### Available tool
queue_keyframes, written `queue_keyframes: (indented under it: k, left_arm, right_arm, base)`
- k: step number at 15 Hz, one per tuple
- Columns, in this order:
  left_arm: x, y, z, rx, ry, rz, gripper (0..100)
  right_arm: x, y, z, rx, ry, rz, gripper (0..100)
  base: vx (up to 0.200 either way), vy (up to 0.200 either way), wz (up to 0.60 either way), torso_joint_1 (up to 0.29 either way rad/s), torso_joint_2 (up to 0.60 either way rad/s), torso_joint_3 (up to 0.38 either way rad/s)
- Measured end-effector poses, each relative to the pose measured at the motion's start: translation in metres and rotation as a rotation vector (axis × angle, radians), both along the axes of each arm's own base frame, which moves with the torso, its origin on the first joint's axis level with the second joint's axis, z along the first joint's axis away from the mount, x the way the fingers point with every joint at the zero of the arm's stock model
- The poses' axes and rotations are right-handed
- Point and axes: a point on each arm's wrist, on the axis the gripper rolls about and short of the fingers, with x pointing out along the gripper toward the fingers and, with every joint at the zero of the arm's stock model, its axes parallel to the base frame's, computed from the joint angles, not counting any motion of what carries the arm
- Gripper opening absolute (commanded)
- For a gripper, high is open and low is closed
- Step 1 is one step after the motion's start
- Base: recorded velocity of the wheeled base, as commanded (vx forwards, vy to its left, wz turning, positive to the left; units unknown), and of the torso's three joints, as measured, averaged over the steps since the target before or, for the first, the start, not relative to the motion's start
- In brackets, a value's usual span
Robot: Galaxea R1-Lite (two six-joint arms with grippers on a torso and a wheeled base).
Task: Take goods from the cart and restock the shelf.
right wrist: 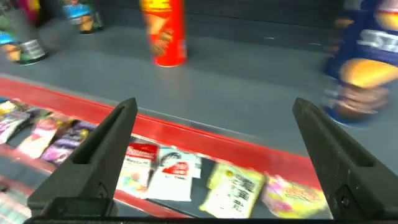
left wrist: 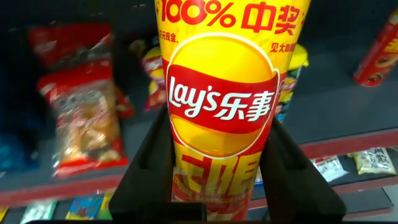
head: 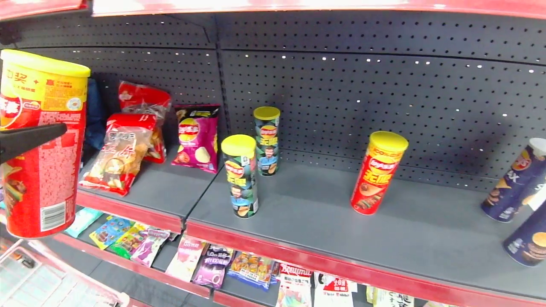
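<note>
In front of the shelf [head: 298, 200], left side: left gripper [left wrist: 217, 162] clamps the can [head: 42, 170] upright mid-body, probably so it lands standing like the shelved cans [head: 240, 175]. Right gripper [right wrist: 214, 109] is spread, empty, near the shelf lip.

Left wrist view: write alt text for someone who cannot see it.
The left gripper clamps a red-and-yellow chip can upright before a grey shelf. On it lie snack bags, and another red can stands there.
</note>
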Motion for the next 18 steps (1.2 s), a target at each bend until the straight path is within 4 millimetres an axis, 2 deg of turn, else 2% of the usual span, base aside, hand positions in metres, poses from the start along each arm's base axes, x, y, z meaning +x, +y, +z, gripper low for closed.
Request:
queue_keyframes:
  k: [1,7,10,13,15,18]
  left_arm:
    - [0.000,0.000,-0.001,-0.001,0.006,0.000,0]
    - [-0.007,0.000,-0.002,-0.038,0.000,0.017,0]
    - [-0.028,-0.002,-0.010,-0.063,-0.035,0.030,0]
    - [-0.063,-0.004,-0.030,-0.068,-0.063,0.087,0]
    - [-0.082,-0.003,-0.033,-0.118,-0.099,0.224,0]
    - [-0.110,-0.007,-0.042,-0.134,-0.163,0.192,0]
  right_arm:
    - [0.000,0.000,0.000,0.000,0.000,0.002,100]
    - [0.001,0.000,0.001,-0.006,0.007,0.002,100]
    - [0.001,0.001,0.001,-0.008,0.013,0.031,100]
    - [0.001,0.002,0.001,-0.029,0.002,0.086,100]
    - [-0.002,0.002,0.019,0.010,-0.038,0.126,100]
    - [0.004,0.003,0.079,0.045,-0.041,0.181,100]
  base:
    - [0.000,0.000,-0.60,0.012,0.01,-0.007]
    - [0.000,0.000,0.00,0.000,0.00,0.000]
    - [0.000,0.000,0.00,0.000,0.00,0.000]
    - [0.000,0.000,0.00,0.000,0.00,0.000]
    - [0.000,0.000,0.00,0.000,0.00,0.000]
    - [0.000,0.000,0.00,0.000,0.00,0.000]
